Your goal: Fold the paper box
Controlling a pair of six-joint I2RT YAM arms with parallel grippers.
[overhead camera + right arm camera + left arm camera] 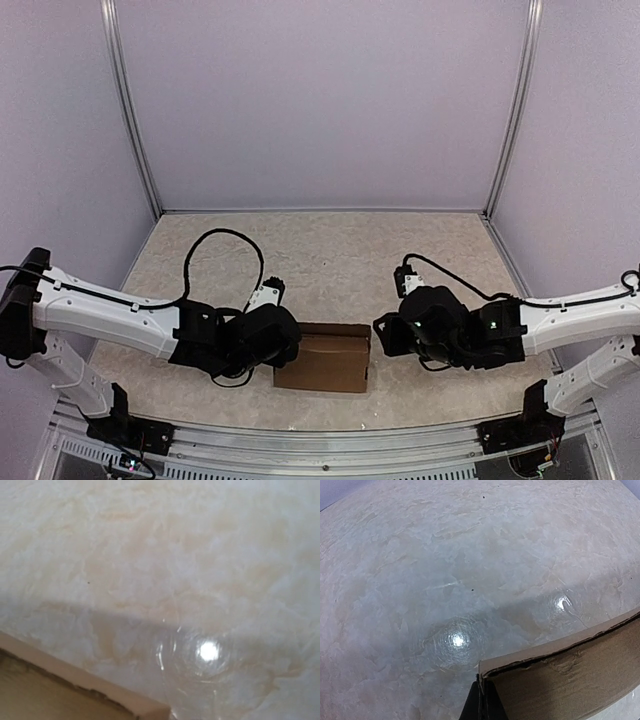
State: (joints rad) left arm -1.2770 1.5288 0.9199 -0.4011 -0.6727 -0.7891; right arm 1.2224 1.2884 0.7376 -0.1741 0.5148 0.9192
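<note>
We see the paper box [325,365] lying near the front edge of the marbled beige tabletop [330,250], midway between the two arms, a plain brown cardboard piece with one panel raised along its far side. The left gripper [288,345] meets the box at its left end. In the left wrist view its dark fingers [469,710] are pressed together on a thin cardboard edge at the corner of the box [570,680], so we read that gripper as clamped on the cardboard, with no gap showing beside it. The right gripper [381,335] sits just beside the right end of the box. From above its black body hides the fingertips, and the right wrist view shows none of them, so we cannot tell whether it touches anything. That view shows only a corner of the box [20,690] at lower left, against the glossy table surface. A black cable [215,240] loops above the left arm.
</note>
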